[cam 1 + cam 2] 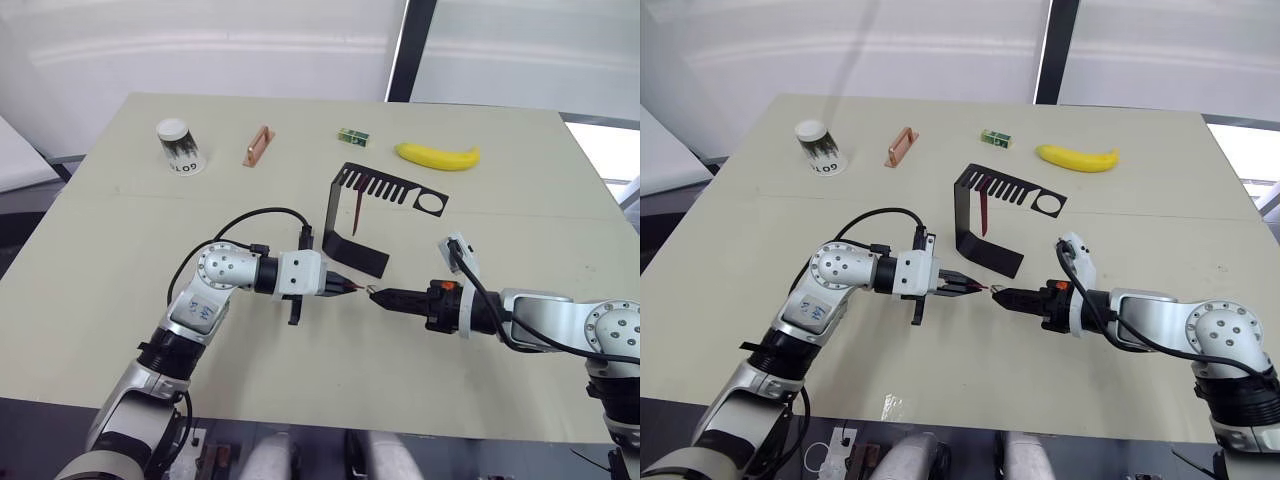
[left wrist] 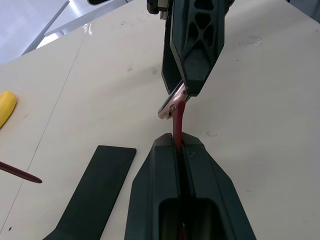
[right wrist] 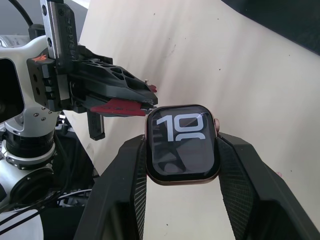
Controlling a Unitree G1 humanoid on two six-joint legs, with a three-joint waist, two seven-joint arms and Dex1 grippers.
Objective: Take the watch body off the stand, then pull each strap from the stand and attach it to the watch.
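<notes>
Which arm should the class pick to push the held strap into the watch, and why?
Probably the left. The left gripper is shut on a strap whose tip meets the watch body's edge. The right gripper clamps the watch, so it only needs to hold steady.

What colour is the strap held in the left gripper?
Dark red; the strap shows best in the left wrist view, pinched by the left gripper.
</notes>
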